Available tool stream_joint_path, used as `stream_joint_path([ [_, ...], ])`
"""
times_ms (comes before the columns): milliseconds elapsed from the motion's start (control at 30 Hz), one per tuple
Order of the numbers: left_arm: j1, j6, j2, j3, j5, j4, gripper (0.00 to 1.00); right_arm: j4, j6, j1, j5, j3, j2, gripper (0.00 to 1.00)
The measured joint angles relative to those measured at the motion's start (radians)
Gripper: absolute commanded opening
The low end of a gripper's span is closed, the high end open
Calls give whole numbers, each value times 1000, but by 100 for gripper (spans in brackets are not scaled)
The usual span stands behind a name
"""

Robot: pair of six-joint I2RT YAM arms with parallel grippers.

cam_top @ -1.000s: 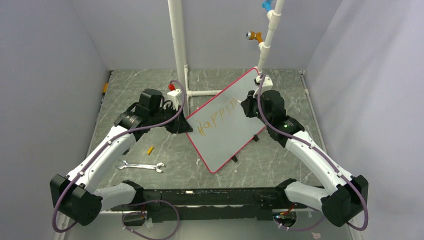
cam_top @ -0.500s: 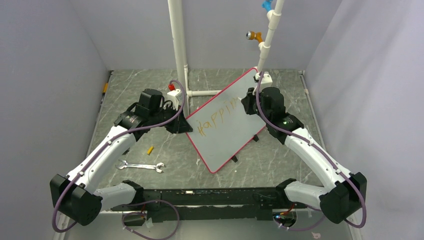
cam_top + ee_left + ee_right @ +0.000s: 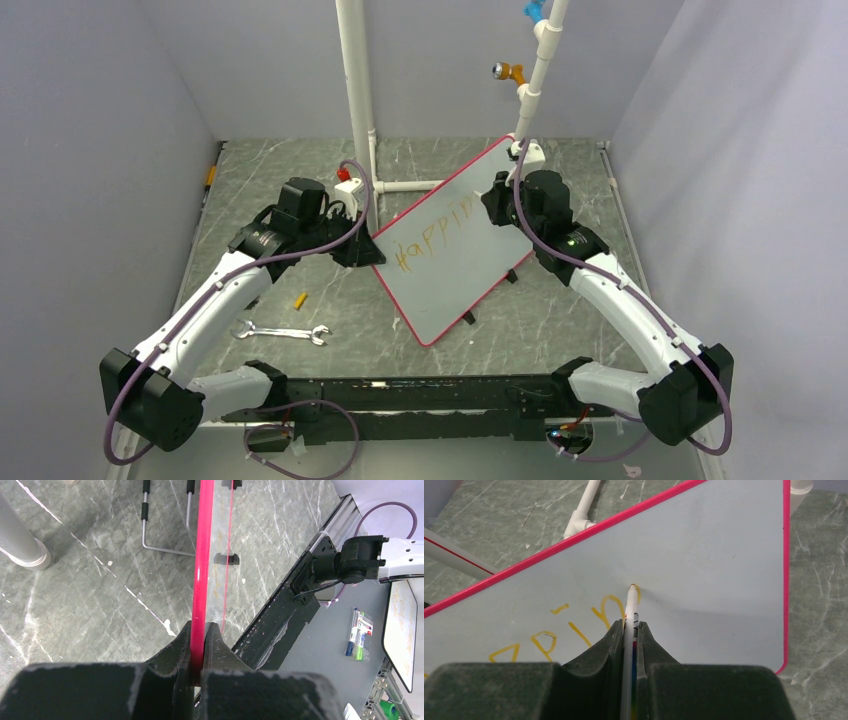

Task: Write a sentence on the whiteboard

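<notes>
Writing is mid-word; the right end effector is clamped on a marker, its tip touching the whiteboard, which sits askew on the worktop between the arms; the left end effector pinches its red frame; the orange lettering reads about "Happin"; the next move probably calls for light, steady strokes rightward.

A large white whiteboard with thin red-pink frame and rounded corners stands tilted on small black feet, turned diagonally, with orange-yellow handwritten lettering reading roughly "Happin" slanting across its upper half
</notes>
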Motion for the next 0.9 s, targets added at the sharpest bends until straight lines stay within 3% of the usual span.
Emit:
stream_joint_path([
  [500, 0, -3, 0, 0, -2, 0, 0, -23, 9, -1, -27, -89, -52, 0],
  [900, -1, 1, -1, 0, -2, 0, 0, -54, 5, 0, 51, -83, -53, 0],
])
